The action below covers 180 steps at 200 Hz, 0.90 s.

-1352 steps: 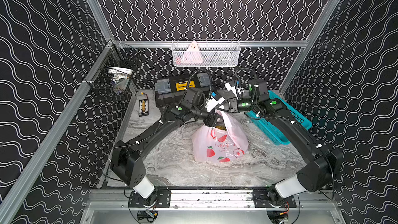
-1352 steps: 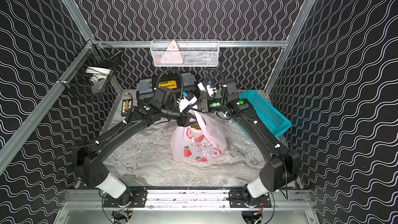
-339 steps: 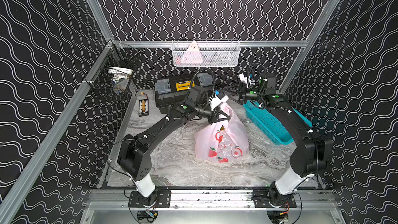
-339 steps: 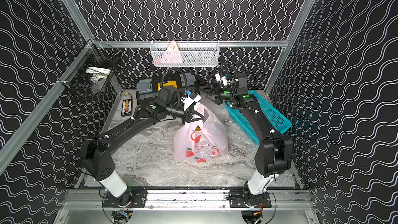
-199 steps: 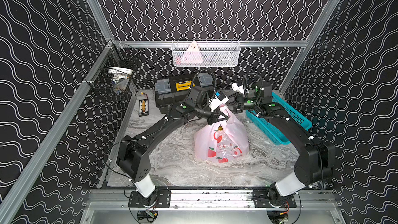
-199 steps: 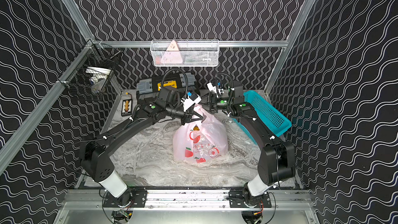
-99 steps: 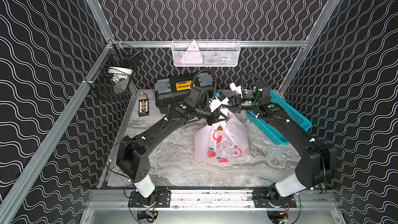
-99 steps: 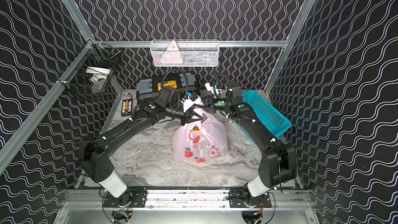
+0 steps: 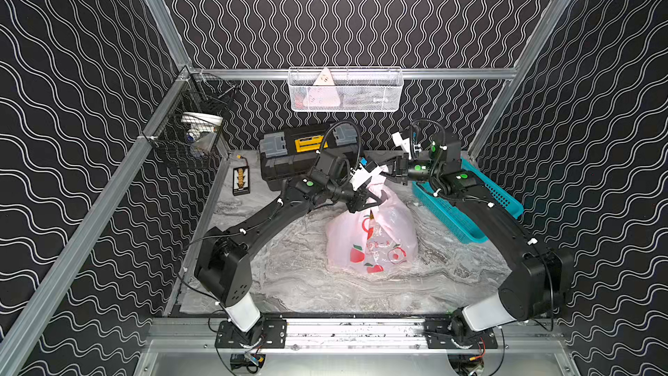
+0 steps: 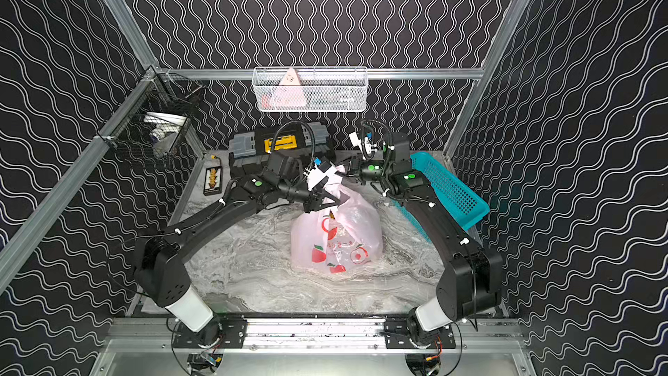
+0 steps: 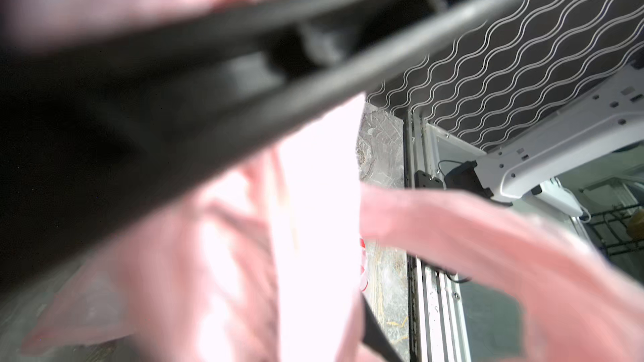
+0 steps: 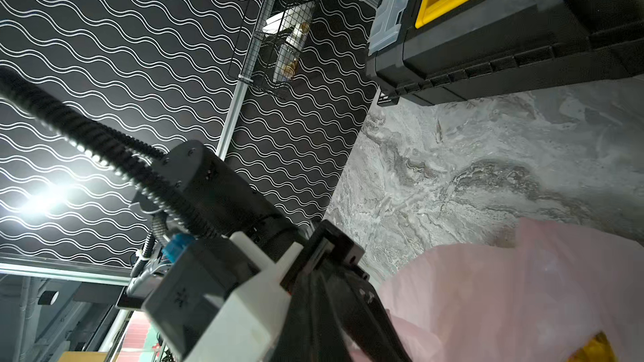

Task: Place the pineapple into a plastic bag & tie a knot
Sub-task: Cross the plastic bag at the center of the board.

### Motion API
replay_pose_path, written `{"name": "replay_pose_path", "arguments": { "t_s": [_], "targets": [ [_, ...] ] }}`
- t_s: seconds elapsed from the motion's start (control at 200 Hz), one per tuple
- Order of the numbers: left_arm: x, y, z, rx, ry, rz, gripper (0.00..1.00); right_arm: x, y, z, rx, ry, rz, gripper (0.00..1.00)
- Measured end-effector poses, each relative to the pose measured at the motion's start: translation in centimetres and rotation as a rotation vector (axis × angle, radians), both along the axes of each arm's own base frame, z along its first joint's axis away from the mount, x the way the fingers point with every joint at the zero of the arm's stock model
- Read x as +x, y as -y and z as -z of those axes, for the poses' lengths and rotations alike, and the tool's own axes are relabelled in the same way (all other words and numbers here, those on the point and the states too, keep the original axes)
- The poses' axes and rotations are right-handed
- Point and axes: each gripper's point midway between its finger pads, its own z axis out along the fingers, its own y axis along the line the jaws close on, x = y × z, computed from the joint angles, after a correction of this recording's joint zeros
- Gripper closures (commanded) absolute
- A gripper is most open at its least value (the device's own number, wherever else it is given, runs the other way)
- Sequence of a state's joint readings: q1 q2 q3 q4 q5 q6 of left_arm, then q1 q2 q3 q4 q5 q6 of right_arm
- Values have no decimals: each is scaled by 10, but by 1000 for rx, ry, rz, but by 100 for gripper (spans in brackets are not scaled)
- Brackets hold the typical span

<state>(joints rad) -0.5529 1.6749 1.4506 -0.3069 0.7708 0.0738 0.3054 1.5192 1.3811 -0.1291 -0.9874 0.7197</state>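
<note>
The pale-pink plastic bag (image 9: 372, 244) (image 10: 339, 244) stands bulging in the middle of the marble table, its top pulled up and back. Through the bag's mouth in the right wrist view a yellow bit of the pineapple (image 12: 592, 349) shows; the rest is hidden. My left gripper (image 9: 376, 193) (image 10: 336, 195) is at the bag's neck with its jaws apart and pink film (image 11: 313, 203) between them. My right gripper (image 9: 388, 175) (image 10: 345, 171) is shut on the handle at the very top. The grippers cover the bag's top, so the knot is hidden.
A teal perforated basket (image 9: 466, 211) lies at the right under my right arm. A black and yellow toolbox (image 9: 289, 160) stands at the back, with a small flat device (image 9: 241, 180) to its left. Wire baskets hang on the back wall (image 9: 345, 90) and the left rail (image 9: 195, 139).
My right arm has let go and shut again on the bag's top handle. My left gripper's jaws have partly closed at the bag's neck.
</note>
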Motion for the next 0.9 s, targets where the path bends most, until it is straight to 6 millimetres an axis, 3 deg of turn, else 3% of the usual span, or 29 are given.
{"name": "replay_pose_path", "arguments": {
  "t_s": [0.18, 0.35, 0.505, 0.901],
  "targets": [
    [4, 2, 3, -18, -8, -14, 100, 2, 8, 0, -33, 6, 55, 100],
    [17, -2, 3, -30, -8, -87, 100, -3, 18, -4, -86, 35, 111, 100],
    [30, -18, 0, -56, -8, -229, 100, -10, 27, 5, -140, 24, 157, 100],
    [33, -46, 6, -138, -105, -480, 100, -49, 1, 68, -267, -14, 162, 100]
  ]
}}
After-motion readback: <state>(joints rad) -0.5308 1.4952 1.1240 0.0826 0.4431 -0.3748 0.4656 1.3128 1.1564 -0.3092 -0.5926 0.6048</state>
